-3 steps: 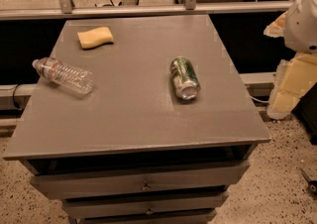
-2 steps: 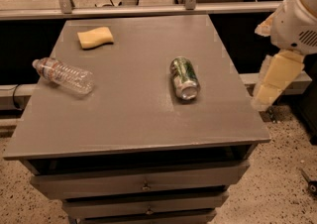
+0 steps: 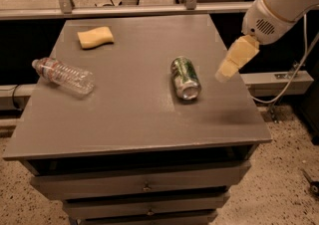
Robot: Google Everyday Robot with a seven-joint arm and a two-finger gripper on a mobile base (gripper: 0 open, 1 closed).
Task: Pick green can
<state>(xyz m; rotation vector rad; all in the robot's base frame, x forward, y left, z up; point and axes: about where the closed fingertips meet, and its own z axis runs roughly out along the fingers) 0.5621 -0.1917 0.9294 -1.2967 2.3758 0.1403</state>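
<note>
A grey counter (image 3: 134, 114) stands on a stack of drawers (image 3: 144, 185). A clear bottle (image 3: 64, 75) lies on its side near the left edge, cap end pointing left. A yellow sponge (image 3: 95, 37) rests flat at the back left, apart from the bottle. A pale rail (image 3: 149, 10) runs behind, and speckled floor (image 3: 279, 184) shows to the right. The end effector (image 3: 224, 72) hangs above the counter's right edge.

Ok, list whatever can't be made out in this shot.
Camera view:
- Gripper, hovering right of the green can over the table's right side: its arm is cut off by the top edge.
- Green can: print too small to read.
- Bottle: label too small to read.
- Drawers: the lowest is cut off by the bottom edge.
</note>
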